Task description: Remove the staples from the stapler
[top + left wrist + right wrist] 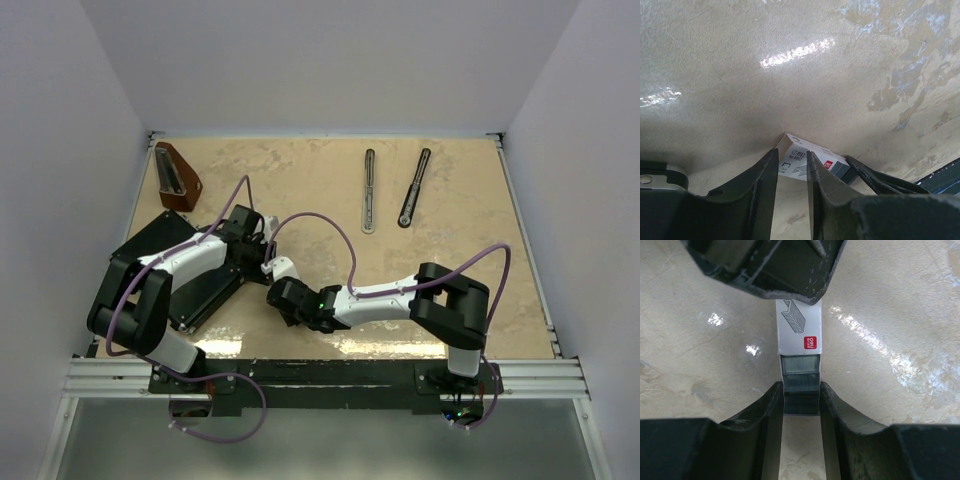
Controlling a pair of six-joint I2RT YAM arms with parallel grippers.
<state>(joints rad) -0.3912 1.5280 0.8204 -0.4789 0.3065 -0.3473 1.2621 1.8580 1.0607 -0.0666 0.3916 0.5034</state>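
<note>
Black stapler bar (414, 188) & its dark-grey metal bar (369, 190) lay side by side at far end in top view, well apart from both arms. Left gripper (266, 258) & right gripper (277, 288) met at a small white box (280, 268).

Left wrist: jaws were part open at the box's printed sleeve (812, 156).

Right wrist: jaws pinched the grey staples (800, 371) (or their tray, couldn't tell) sticking out of the sleeve.

Risk, IMO: an off-axis pull could jam or tear the sleeve. A weak pinch could let the strip slip, break & scatter on the table (470, 200).
</note>
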